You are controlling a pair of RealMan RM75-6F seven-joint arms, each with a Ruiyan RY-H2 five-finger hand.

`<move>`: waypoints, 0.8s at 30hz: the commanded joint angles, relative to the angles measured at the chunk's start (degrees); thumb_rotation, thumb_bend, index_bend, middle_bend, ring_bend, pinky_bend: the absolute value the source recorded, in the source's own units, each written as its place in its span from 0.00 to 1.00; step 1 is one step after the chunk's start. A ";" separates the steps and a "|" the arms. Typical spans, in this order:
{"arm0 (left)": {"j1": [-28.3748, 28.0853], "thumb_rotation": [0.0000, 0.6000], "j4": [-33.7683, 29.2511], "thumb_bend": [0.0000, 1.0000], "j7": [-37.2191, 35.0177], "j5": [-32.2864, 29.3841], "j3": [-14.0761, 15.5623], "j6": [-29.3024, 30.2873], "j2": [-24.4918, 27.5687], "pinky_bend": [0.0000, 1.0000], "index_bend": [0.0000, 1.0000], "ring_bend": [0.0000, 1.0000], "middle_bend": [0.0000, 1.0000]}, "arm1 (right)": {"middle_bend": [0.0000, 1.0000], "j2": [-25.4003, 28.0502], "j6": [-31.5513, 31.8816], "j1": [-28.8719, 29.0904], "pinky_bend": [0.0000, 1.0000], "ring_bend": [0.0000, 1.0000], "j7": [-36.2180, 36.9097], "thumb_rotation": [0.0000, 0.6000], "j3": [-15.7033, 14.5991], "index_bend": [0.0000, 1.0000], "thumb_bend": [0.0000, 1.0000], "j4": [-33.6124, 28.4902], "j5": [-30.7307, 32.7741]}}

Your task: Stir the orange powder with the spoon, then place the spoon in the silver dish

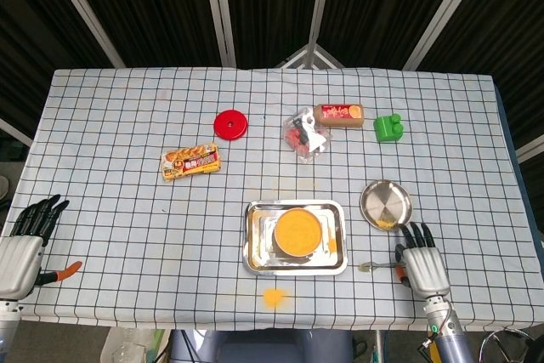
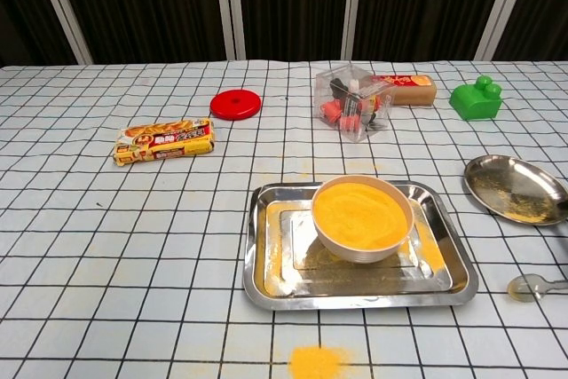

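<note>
The right hand (image 1: 422,265) is sitting at the near right edge of the table, to the right of the steel tray (image 1: 252,240), with its dark fingers (image 1: 416,235) pointing away from the robot; the handle end of the spoon (image 2: 535,287) is meeting the thumb side of the hand, but whether the hand is actually pinching it cannot be told from either view. The spoon is lying just right of the tray, its bowl toward the tray and dusted with orange. The silver dish (image 2: 517,187) is sitting right of the tray and a little farther back, apart from the spoon, with some orange powder on its near inner side. A white bowl (image 2: 362,217) filled with orange powder is resting inside the tray, toward its right half, and loose orange dust is showing on the tray floor. A small spilled heap of powder (image 2: 318,361) is lying on the checked tablecloth (image 1: 127,210) just in front of the tray. The left hand (image 1: 25,244) is resting far to the left of the tray at the table's near left edge, fingers spread and holding nothing, its thumb tipped in orange.
</note>
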 commanded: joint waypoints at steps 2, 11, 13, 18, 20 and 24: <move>-0.02 1.00 -0.03 0.00 0.02 -0.02 -0.01 -0.02 0.01 0.00 0.00 0.00 0.00 | 0.14 1.13 1.24 -0.04 0.00 0.00 0.68 1.00 0.76 0.58 0.42 -2.04 -0.32; -0.04 1.00 -0.12 0.00 0.01 -0.08 -0.04 -0.07 0.04 0.00 0.00 0.00 0.00 | 0.14 3.85 2.23 0.71 0.00 0.00 -0.73 1.00 3.16 0.58 0.42 -8.01 0.73; -0.05 1.00 -0.18 0.00 -0.02 -0.10 -0.04 -0.09 0.06 0.00 0.00 0.00 0.00 | 0.14 4.40 2.22 1.28 0.00 0.00 -2.25 1.00 3.84 0.58 0.42 -10.10 0.85; -0.08 1.00 -0.25 0.00 -0.14 -0.19 -0.04 -0.20 0.12 0.00 0.00 0.00 0.00 | 0.14 4.93 1.87 2.91 0.00 0.00 -7.05 1.00 5.22 0.58 0.42 -16.13 0.99; -0.09 1.00 -0.28 0.00 -0.21 -0.24 -0.02 -0.30 0.17 0.00 0.00 0.00 0.00 | 0.14 4.67 1.39 3.76 0.00 0.00 -10.03 1.00 5.50 0.58 0.42 -18.62 1.04; -0.14 1.00 -0.44 0.00 -0.32 -0.31 0.10 -0.59 0.29 0.00 0.00 0.00 0.00 | 0.15 3.02 0.15 5.60 0.00 0.00 -16.17 1.00 6.19 0.58 0.42 -21.76 1.83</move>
